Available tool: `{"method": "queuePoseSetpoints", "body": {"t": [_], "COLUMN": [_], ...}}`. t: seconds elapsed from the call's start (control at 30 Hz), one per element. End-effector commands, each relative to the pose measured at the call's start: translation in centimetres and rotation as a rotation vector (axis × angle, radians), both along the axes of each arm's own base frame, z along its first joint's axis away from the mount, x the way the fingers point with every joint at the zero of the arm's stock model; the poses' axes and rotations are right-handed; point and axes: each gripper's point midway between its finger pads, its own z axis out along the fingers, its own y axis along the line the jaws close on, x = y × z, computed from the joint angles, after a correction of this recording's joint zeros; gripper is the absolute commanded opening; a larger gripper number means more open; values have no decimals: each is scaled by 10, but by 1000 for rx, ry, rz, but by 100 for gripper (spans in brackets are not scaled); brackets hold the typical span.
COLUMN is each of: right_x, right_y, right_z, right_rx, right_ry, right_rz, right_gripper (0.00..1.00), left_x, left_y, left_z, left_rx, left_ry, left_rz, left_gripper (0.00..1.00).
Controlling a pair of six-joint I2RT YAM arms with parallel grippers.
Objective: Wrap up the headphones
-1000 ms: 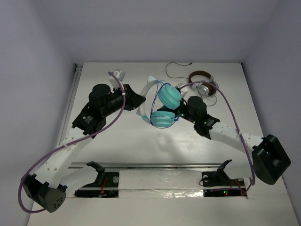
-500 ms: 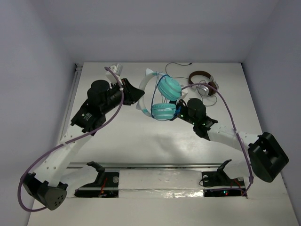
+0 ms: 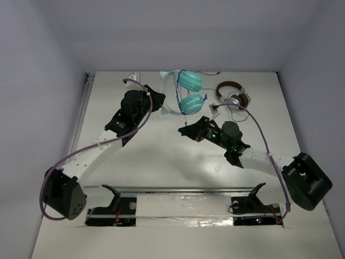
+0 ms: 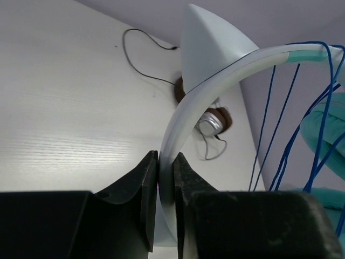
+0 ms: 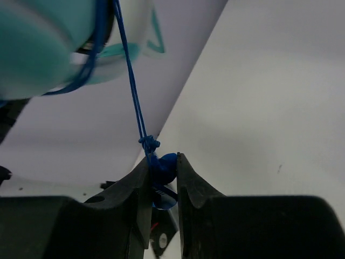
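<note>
The left hand (image 4: 166, 162) pinches the headband (image 4: 215, 75), the right hand (image 5: 161, 164) the cable (image 5: 131, 86). Tug too hard and that cable may slip free.

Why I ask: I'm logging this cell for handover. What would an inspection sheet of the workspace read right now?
Surface: white table, plain, smooth finish.
Job's things: teal headphones at the back centre, held by their white headband.
Clutter: brown-and-silver headphones lying back right.
Grippers: left fingers shut on the headband; right fingers shut on the blue cable's end.
Cables: blue cable runs from the right fingers up to the ear cups, with several strands across them; thin dark cable beside the brown pair; purple arm cables.
Surroundings: plain pale walls on three sides.
</note>
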Motion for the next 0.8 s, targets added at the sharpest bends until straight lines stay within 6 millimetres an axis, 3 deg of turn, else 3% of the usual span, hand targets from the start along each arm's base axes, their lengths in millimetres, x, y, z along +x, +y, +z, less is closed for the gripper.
{"method": "queuePoseSetpoints", "body": {"t": [0.0, 0.07, 0.27, 0.37, 0.5, 0.67, 0.77], "right_x": [-12, -12, -11, -7, 4, 5, 9], "right_y": [3, 4, 12, 16, 17, 17, 14], "right_z": [25, 22, 15, 6, -12, -10, -17], "right_rx": [184, 208, 261, 276, 291, 389, 420], "right_ry": [45, 74, 169, 232, 317, 350, 387], "right_rz": [65, 66, 109, 109, 65, 82, 54], "right_gripper": [5, 6, 7, 7, 8, 9, 10], "left_x": [32, 41, 55, 49, 36, 22, 8], "left_y": [11, 17, 20, 12, 5, 2, -3], "left_z": [45, 38, -7, -25, -68, -111, -125], "left_rx": [-155, -121, -14, 25, 111, 176, 198], "left_ry": [-157, -168, -136, -129, -90, -32, -20], "left_rz": [167, 220, 290, 300, 313, 308, 296], "left_gripper": [0, 0, 0, 0, 0, 0, 0]}}
